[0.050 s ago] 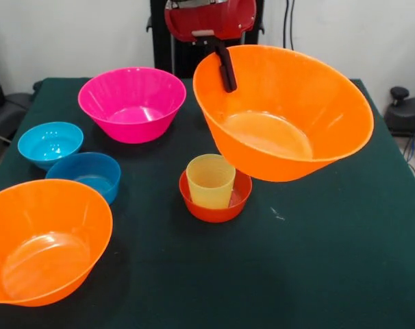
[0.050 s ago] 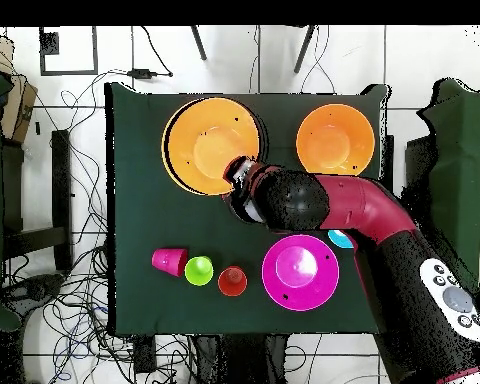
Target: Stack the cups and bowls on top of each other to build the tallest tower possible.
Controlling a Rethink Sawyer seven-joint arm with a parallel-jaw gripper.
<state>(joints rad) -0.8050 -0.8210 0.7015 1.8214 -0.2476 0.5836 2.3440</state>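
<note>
A: Take the pink bowl [image 1: 132, 103] as the marker and go left to right. What is where?

B: Furthest left of it, toward the table's near corner, an orange bowl [image 1: 46, 240] stands upright and empty. Between that and the pink bowl are two small blue ones: a light blue bowl [image 1: 50, 142] and a darker blue bowl [image 1: 85, 175], touching or nearly so. The pink bowl itself is upright and empty.

A: And to the right of it?

B: A small red-orange bowl [image 1: 214, 199] with a ribbed yellow cup [image 1: 209, 179] standing in it. Above and just right of that pair, a second large orange bowl [image 1: 286, 113] hangs tilted in the air. The gripper [image 1: 227, 72] pinches its rim, one dark finger showing inside the wall.

A: The other cups?

B: Only the overhead view shows them: a red-pink cup [image 2: 167, 261] on its side, then a lime green cup [image 2: 199, 270] and an orange-red cup [image 2: 232, 281], in a row beside the pink bowl, on the green table [image 2: 134, 180].

A: How far along, then?

B: Early, I'd say. One cup in one bowl is the only stack. The lifted bowl is not yet set down; four bowls and three cups remain loose.
</note>
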